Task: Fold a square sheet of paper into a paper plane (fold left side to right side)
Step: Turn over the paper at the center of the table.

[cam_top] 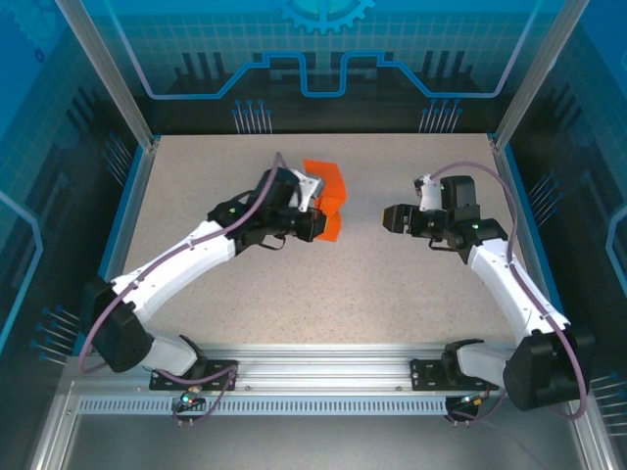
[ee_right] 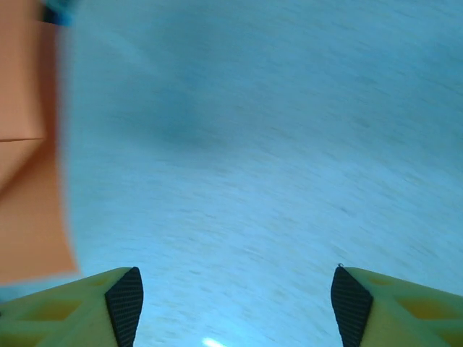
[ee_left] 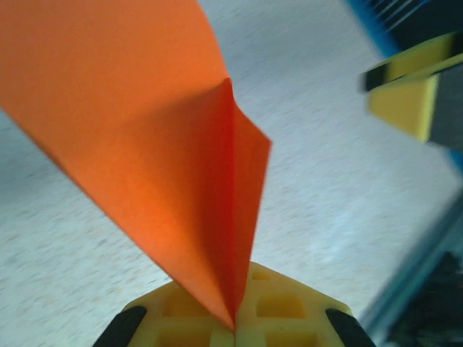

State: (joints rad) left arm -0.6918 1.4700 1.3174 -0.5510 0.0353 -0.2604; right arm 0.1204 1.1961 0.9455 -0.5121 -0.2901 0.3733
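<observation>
The orange sheet of paper point(cam_top: 328, 199) is folded and held up off the table at centre back. My left gripper point(cam_top: 315, 220) is shut on its lower corner. In the left wrist view the paper point(ee_left: 166, 166) rises as a creased wedge out of the closed yellow fingers point(ee_left: 289, 307). My right gripper point(cam_top: 390, 218) hovers to the right of the sheet, apart from it, open with nothing between its fingers point(ee_right: 126, 303). The orange paper point(ee_right: 29, 159) lies at the left edge of the right wrist view.
The speckled table point(cam_top: 323, 294) stretches in front of both grippers. Blue side walls point(cam_top: 132, 206) and a patterned back panel point(cam_top: 323, 59) enclose it. The right gripper's yellow finger point(ee_left: 405, 101) shows at the upper right of the left wrist view.
</observation>
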